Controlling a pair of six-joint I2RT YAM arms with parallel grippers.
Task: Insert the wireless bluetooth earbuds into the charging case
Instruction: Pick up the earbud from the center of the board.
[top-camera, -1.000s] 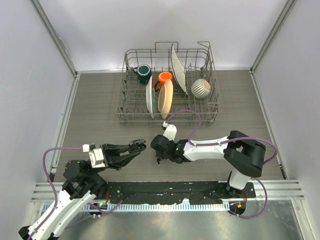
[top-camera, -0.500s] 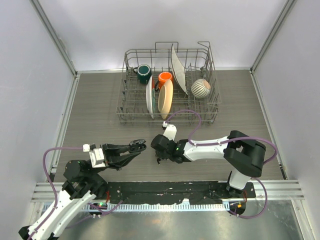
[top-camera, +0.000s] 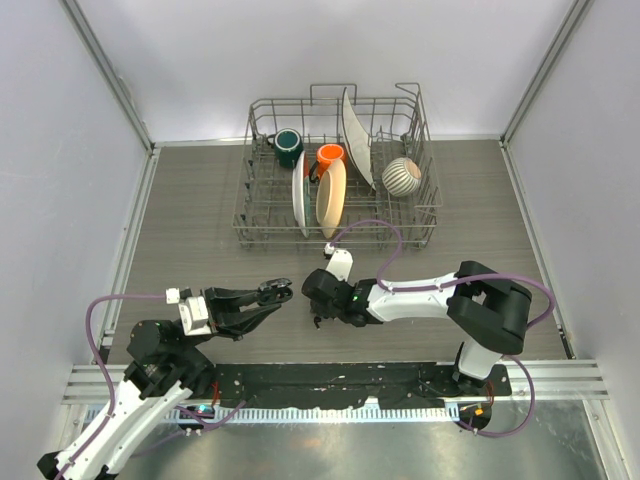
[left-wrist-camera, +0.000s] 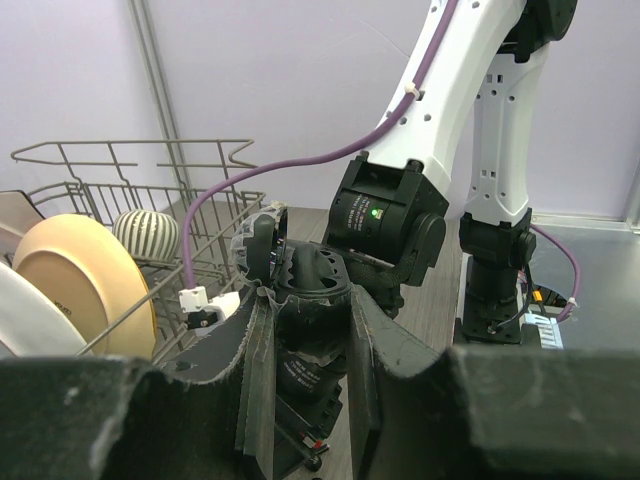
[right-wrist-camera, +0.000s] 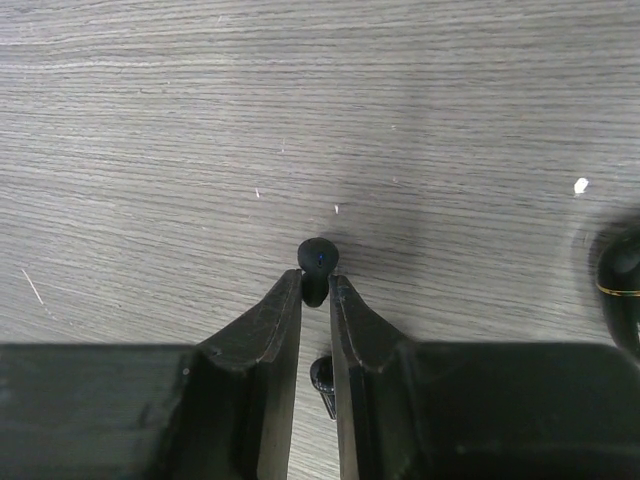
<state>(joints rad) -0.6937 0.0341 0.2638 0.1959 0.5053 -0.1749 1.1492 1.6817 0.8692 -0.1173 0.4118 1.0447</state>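
Observation:
In the right wrist view my right gripper (right-wrist-camera: 315, 287) is partly open at the stem of a tiny black earbud (right-wrist-camera: 318, 256), whose round head sticks out past the fingertips on the wood table. A second earbud (right-wrist-camera: 322, 374) lies on the table under the gap between the fingers. In the top view the right gripper (top-camera: 315, 311) points down at the table's near middle. My left gripper (left-wrist-camera: 308, 300) is shut on the black charging case (left-wrist-camera: 312, 276) and holds it off the table, just left of the right gripper, as the top view (top-camera: 271, 294) also shows.
A wire dish rack (top-camera: 338, 232) with plates, mugs and a striped ball stands at the back middle. A glossy black rounded object (right-wrist-camera: 622, 285) sits at the right edge of the right wrist view. Walls close in on both sides.

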